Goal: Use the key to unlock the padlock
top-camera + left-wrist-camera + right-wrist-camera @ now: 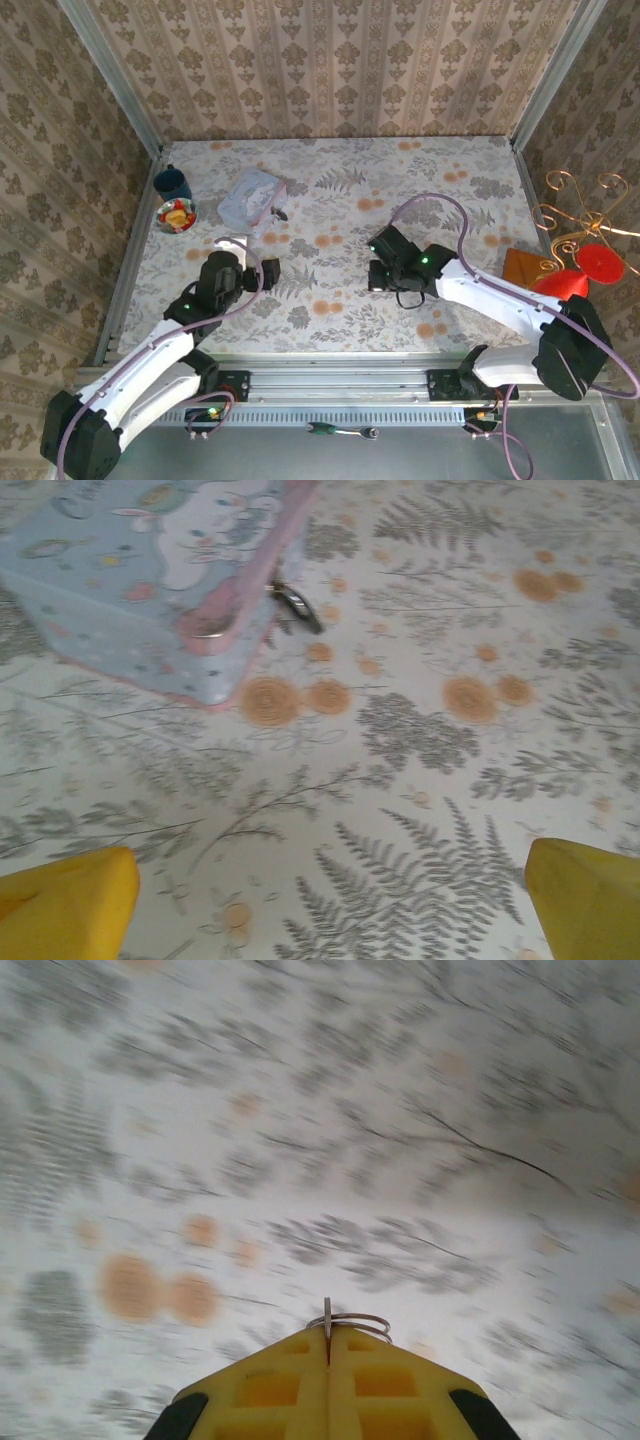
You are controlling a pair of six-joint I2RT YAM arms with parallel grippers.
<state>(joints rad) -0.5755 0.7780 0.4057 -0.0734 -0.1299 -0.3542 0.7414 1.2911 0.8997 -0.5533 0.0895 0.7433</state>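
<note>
**Right gripper point(328, 1345) pinches the key point(347, 1321); padlock point(281, 213) lies well off to its left**

Right wrist: the yellow fingers are pressed together on the key, whose wire ring pokes out past their tips. Blurred patterned cloth lies ahead.

Left wrist: the left gripper point(330, 915) stands spread wide, holding nothing. The padlock hangs at the near corner of the tin box point(140, 570), ahead and slightly left, slanting down to the right. Its keyhole is too blurred to find.

Top: the padlock lies left of and beyond the right gripper, well apart, so the key likely has to cross the table. The left gripper is nearer.
</note>
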